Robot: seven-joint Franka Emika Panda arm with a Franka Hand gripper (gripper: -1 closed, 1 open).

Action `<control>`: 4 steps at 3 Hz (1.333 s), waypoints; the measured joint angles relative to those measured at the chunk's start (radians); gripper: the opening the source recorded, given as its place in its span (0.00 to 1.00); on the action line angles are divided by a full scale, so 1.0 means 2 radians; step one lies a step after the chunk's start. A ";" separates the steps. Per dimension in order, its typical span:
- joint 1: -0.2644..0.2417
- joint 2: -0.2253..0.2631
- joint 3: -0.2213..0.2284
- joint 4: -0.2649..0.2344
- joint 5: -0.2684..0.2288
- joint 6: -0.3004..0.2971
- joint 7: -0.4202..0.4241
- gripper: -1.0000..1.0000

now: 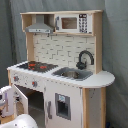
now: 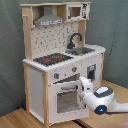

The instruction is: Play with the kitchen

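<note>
The kitchen (image 2: pixel 60 60) stands upright on the bench (image 2: pixel 20 119), directly behind the tool (image 2: pixel 84 84) in the second exterior view. White arm (image 2: pixel 102 100) reaches in from the second exterior view's right; the tool sits at the oven door (image 2: pixel 62 99), its upper edge swung out toward the tool. Tool's finger spread: cannot tell. Above the tool: hob (image 2: pixel 52 59), sink (image 2: pixel 82 50), faucet (image 2: pixel 74 39). Higher up: hood (image 2: pixel 48 20), microwave (image 2: pixel 75 11).
</note>
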 joint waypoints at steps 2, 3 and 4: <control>0.000 0.000 0.003 0.043 0.042 -0.076 -0.036 0.00; -0.005 0.007 0.003 0.059 0.060 -0.100 -0.062 0.00; -0.005 0.007 0.003 0.059 0.060 -0.100 -0.062 1.00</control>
